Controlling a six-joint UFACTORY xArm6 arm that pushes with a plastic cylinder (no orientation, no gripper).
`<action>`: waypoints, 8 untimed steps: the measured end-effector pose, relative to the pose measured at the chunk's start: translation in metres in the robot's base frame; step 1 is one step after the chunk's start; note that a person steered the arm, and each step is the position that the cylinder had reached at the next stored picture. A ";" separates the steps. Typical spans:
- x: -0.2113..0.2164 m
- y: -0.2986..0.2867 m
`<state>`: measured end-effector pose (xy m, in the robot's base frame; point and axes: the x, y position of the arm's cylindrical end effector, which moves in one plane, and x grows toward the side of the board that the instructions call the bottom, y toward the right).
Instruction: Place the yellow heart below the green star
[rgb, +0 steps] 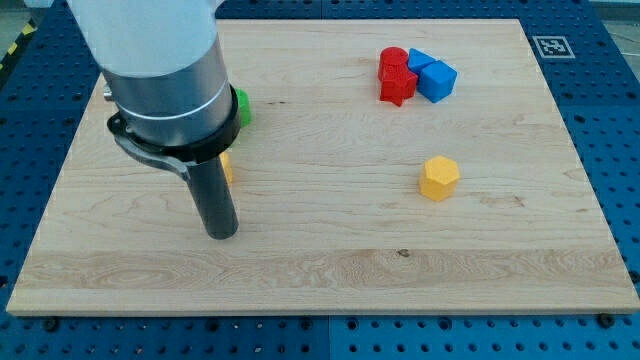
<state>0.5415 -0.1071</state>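
Observation:
A green block (243, 107) shows only as a sliver at the view's left, mostly hidden behind my arm's grey body; its shape cannot be made out. Just below it, a yellow block (228, 167) peeks out from behind the dark rod; its shape is hidden too. My tip (221, 236) rests on the board below this yellow block, a little to its left. A second yellow block, a hexagon (439, 177), lies apart at the view's right of centre.
Two red blocks (395, 76) and two blue blocks (431, 75) sit clustered together at the view's upper right. The wooden board (330, 270) lies on a blue perforated table. A marker tag (552, 46) is at the board's top right corner.

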 end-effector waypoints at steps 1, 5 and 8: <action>-0.002 0.000; -0.027 -0.010; -0.039 -0.022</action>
<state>0.5027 -0.1293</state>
